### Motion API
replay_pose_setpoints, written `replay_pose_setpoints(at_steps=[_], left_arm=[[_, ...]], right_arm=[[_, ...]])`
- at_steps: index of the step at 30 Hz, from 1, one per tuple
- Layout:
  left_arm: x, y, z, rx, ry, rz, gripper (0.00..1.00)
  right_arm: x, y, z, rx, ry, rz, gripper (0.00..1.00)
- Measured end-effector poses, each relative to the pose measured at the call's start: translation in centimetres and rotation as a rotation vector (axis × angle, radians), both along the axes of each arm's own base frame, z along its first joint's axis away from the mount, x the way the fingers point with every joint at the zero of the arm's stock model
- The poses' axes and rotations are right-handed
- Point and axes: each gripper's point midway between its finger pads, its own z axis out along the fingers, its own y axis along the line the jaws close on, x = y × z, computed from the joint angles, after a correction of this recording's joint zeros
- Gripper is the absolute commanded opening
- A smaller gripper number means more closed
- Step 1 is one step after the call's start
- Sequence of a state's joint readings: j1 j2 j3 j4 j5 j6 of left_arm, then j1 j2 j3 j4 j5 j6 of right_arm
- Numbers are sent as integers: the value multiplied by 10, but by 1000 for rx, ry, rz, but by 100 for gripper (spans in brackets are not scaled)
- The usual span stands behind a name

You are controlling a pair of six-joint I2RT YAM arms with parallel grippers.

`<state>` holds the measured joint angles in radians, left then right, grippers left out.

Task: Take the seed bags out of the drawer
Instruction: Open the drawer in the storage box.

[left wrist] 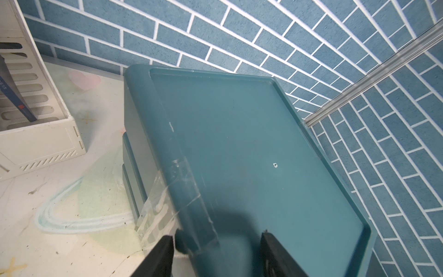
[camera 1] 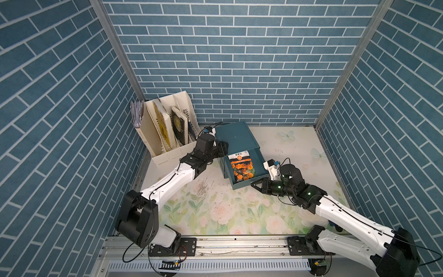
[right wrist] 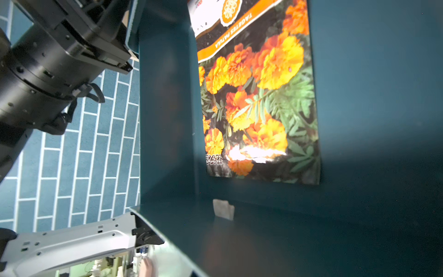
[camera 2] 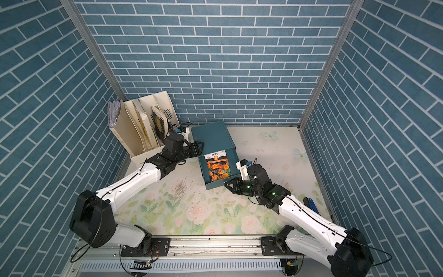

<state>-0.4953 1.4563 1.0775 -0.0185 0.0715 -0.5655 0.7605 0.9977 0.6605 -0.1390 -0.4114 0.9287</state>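
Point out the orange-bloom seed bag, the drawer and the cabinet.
orange-bloom seed bag (camera 1: pixel 242 167): in a top view, on its flower photo.
drawer (right wrist: pixel 371 96): right wrist view, bare inner surface beside the bag.
cabinet (left wrist: pixel 239 144): left wrist view, middle of its top.

Glossy seed bag (right wrist: pixel 259 100), matt plast. cabinet (left wrist: pixel 239 144)

We read TAGETES PATULA on the orange band of the seed bag (right wrist: pixel 259 100), Chinese characters on its white header, too small for us to read
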Motion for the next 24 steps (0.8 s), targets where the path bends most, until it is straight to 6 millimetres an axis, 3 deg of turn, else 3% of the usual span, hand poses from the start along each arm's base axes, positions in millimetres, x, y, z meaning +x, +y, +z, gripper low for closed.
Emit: replay_pose_setpoints(at_steps=[6, 13, 18, 24], left_arm=[[-1, 0, 0, 1, 2, 0, 62], [-1, 0, 0, 2, 4, -1, 62], [-3, 1, 0, 3, 6, -1, 62], [-3, 1, 0, 5, 10, -1, 62]], right_arm=[[-3, -3, 2, -36, 7, 10, 50], [5, 4, 62, -16, -89, 43, 72], [28, 14, 95, -60, -160, 73, 82], [66, 17, 91, -174, -177, 93, 86]])
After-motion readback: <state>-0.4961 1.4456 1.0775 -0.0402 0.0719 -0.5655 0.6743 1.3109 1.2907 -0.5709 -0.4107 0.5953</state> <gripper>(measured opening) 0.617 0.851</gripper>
